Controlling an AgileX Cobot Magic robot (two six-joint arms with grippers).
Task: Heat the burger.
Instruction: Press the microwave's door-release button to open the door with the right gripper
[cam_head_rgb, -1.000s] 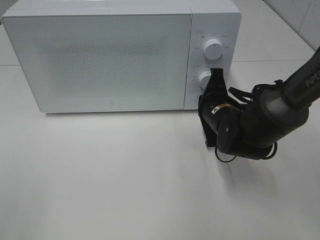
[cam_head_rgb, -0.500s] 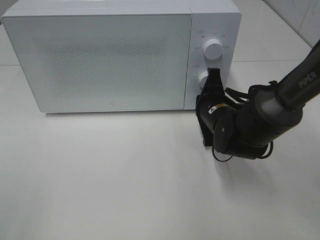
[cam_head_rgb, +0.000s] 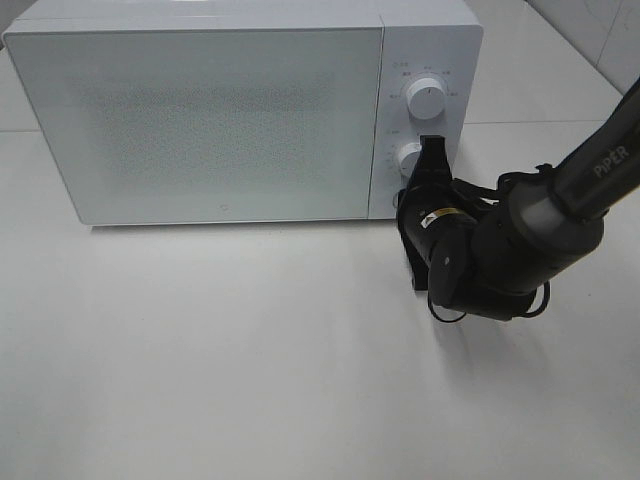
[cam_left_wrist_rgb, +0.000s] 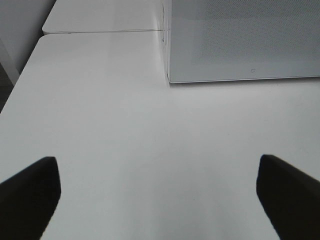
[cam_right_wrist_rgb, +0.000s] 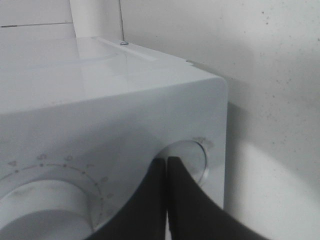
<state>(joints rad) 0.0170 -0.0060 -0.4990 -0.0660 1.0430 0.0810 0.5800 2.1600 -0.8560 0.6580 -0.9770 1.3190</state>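
Your right gripper (cam_head_rgb: 432, 148) is clamped closed, tips at the microwave's (cam_head_rgb: 200, 120) lower knob (cam_head_rgb: 407, 158). Left gripper (cam_left_wrist_rgb: 156, 160) is spread wide, holding nothing.

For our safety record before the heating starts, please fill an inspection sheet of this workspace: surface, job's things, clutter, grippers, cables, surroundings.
Surface: white table, no spills seen.
Job's things: burger not in view; microwave stands on the table, door closed.
Clutter: nothing seen.
Grippers: left gripper open above the table, holding nothing; right gripper shut, tips at the lower knob.
Cables: black cable loops at the right arm's wrist.
Surroundings: tiled wall beyond the table, far right.
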